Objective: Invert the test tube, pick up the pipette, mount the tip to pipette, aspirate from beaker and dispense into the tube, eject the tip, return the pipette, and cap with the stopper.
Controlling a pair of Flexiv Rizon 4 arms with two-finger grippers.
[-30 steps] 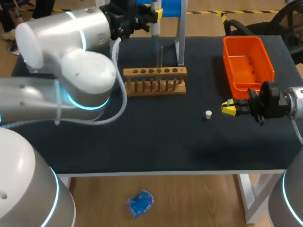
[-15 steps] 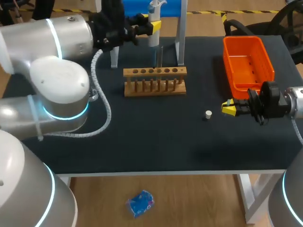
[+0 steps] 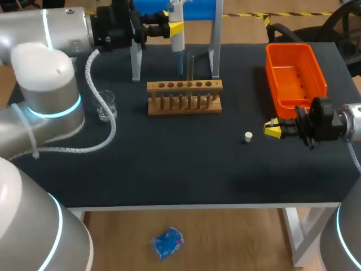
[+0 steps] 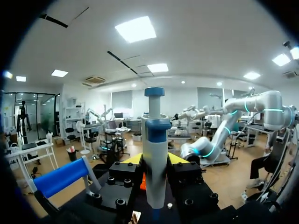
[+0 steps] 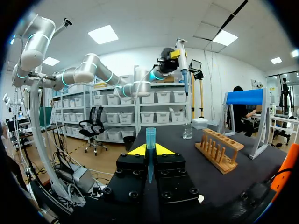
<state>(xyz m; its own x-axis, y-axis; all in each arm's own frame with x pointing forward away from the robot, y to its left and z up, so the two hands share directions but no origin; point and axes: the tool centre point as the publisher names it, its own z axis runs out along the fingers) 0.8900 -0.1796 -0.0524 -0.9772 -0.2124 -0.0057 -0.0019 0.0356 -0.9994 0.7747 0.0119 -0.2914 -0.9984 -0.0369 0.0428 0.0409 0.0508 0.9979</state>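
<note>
Left fingers (image 4: 177, 159) around smooth cylindrical pipette (image 4: 155, 172) (white, blue-capped)

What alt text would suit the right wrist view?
The right gripper holds a blue pipette tip between its yellow fingers. Ahead on the dark table stand a wooden rack and a beaker; the left gripper holds a pipette aloft.

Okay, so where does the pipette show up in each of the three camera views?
Head view: the pipette is upright in the left gripper at the table's far edge, before the blue-topped stand.
Left wrist view: upright between its own gripper's fingers; the stand's blue bar is beside it.
Right wrist view: far ahead of the right gripper, which holds the tip, high above the beaker.
Shared landmark: the stand's blue bar, seen in all three.
</note>
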